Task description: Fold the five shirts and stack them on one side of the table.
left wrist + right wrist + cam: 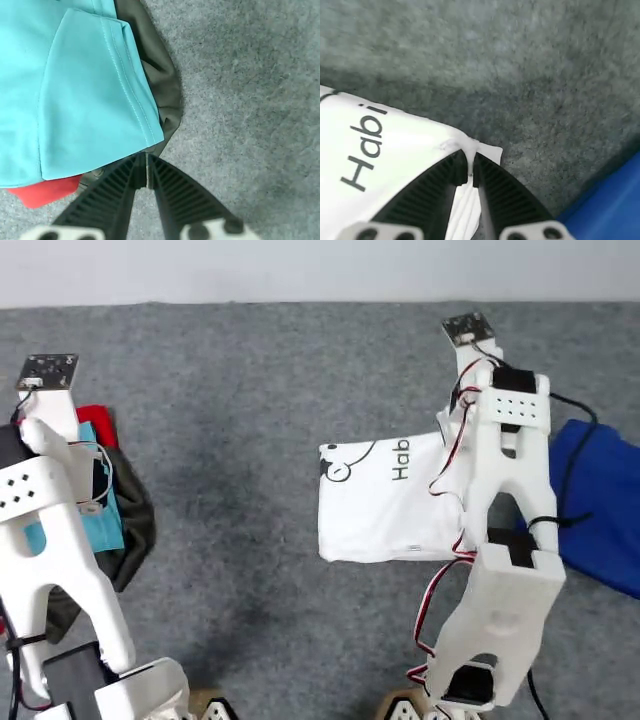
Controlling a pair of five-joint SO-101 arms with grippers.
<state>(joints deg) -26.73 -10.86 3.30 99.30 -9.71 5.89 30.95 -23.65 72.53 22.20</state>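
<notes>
Right gripper (468,167): closed on a corner of the white printed cotton shirt (395,150), pinching only a small peak of cloth.
Left gripper (146,172): jaws pressed together at the edge of the pile on the left of the high view; I cannot tell whether any cloth is caught between them.
White shirt (385,505): a flat, partly folded rectangle right of centre on the grey felt tabletop (250,390).
Pile: teal shirt (65,85) on top of a dark olive shirt (160,75), with a red shirt (45,192) peeking out beneath.
Risk: the hold is thin, so the corner may slip free if it is pulled. The felt may also drag on the cloth and bunch or open the fold.
In the way: a loose royal-blue shirt (600,500) at the right edge lies near the pinched corner and could be swept along. The right arm covers the white shirt's right edge in the high view.
</notes>
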